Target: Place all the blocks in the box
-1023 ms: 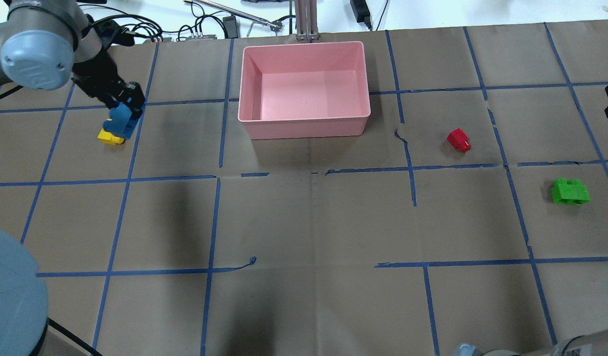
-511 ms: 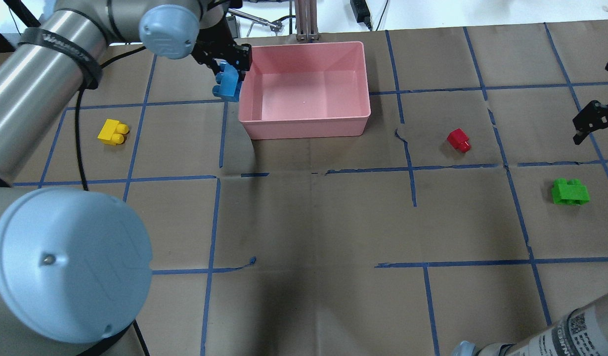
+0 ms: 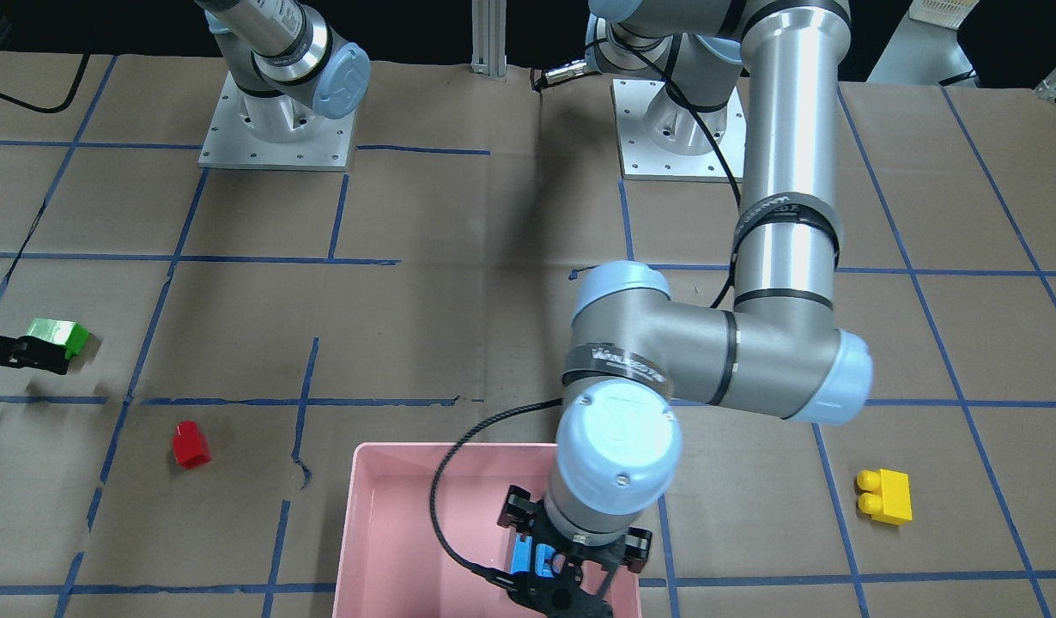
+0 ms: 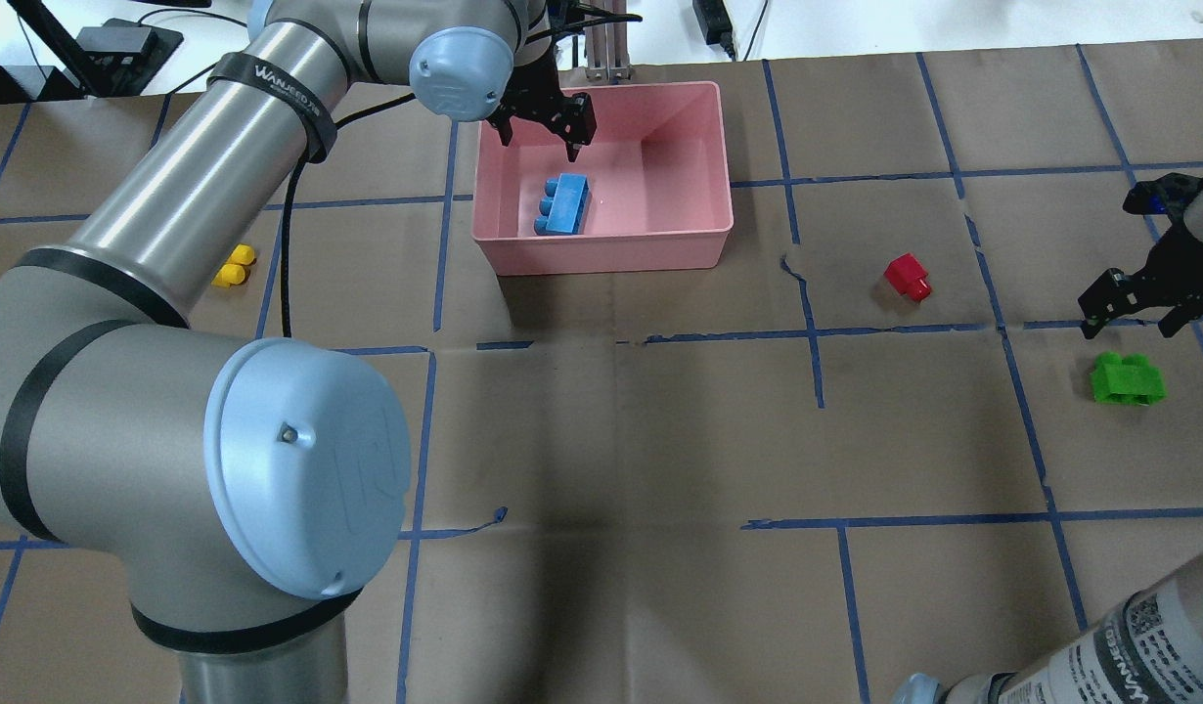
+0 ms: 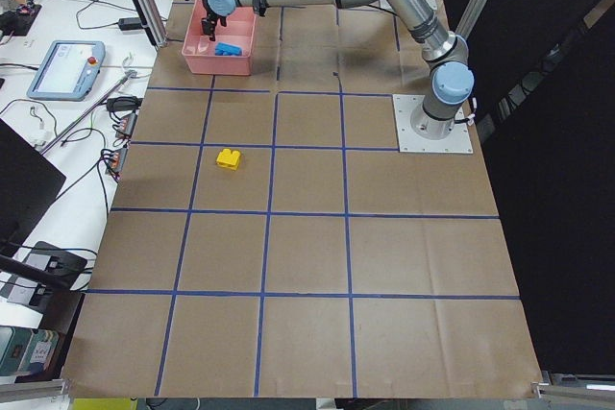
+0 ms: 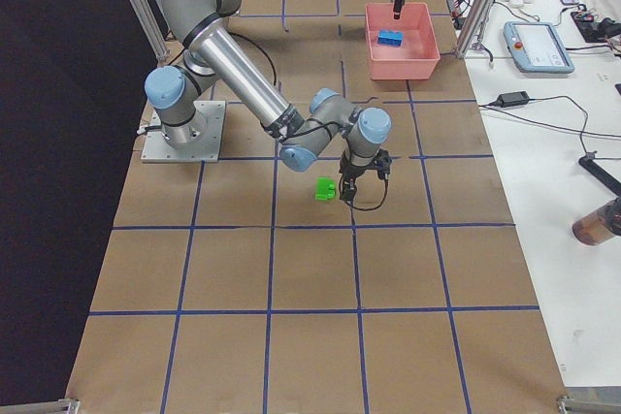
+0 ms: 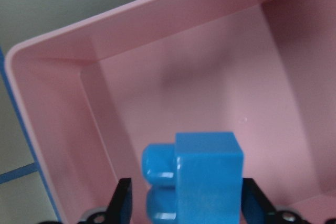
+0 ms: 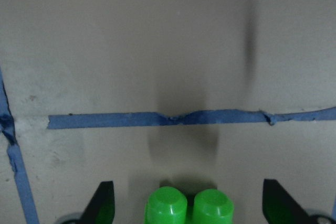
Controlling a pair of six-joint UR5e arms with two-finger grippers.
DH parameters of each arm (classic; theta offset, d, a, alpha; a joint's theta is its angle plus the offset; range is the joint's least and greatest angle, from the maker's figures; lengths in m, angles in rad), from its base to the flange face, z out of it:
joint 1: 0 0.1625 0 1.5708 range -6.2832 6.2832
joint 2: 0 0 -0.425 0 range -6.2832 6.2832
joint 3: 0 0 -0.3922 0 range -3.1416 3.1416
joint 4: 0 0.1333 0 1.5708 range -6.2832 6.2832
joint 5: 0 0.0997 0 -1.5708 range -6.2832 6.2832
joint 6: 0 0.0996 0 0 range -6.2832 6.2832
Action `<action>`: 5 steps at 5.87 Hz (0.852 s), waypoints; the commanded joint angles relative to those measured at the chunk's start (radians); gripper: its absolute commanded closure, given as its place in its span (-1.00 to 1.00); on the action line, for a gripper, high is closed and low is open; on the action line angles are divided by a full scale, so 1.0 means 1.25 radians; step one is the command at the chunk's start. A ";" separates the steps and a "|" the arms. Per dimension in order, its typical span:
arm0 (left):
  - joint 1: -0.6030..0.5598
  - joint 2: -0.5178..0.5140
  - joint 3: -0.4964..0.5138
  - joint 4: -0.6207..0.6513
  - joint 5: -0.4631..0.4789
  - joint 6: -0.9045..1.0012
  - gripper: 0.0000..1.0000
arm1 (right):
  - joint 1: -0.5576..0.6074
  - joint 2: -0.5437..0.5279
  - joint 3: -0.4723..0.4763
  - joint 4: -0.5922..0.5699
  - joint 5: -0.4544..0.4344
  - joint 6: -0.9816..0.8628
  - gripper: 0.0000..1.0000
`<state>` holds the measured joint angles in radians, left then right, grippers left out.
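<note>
Filling the box (image 4: 641, 86), blue block (image 4: 562, 203) inside.
Left gripper (image 4: 540, 142): jaws apart, empty; right gripper (image 4: 1128, 323), jaws wide, should drop straight over green block (image 4: 1128, 379).

Table (image 4: 611, 440): brown paper cover, blue tape grid (image 4: 905, 523). Aluminium extrusion post (image 4: 606, 39) upright at far edge, black power brick (image 4: 711, 20) just right of it. Blue-framed device with pale grey screen (image 5: 65, 69) lies on white bench (image 5: 72, 12) beyond.
</note>
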<state>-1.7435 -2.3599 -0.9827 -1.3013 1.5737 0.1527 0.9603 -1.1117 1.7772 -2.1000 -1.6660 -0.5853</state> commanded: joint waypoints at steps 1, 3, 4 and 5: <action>0.102 0.071 -0.056 -0.057 0.004 0.061 -0.96 | 0.000 0.001 0.027 -0.007 -0.011 -0.008 -0.99; 0.275 0.132 -0.168 -0.045 0.001 0.334 -0.93 | -0.001 0.001 0.028 -0.006 -0.038 -0.004 -0.82; 0.346 0.138 -0.181 -0.051 0.024 0.344 -0.88 | -0.013 0.002 0.029 0.002 -0.046 0.002 -0.70; 0.397 0.139 -0.206 -0.045 0.128 0.375 -0.88 | -0.017 0.001 0.029 0.009 -0.048 0.002 -0.39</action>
<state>-1.3185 -2.1912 -1.2113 -1.3610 1.6420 0.5804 0.9457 -1.1100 1.8126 -2.0971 -1.7209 -0.5850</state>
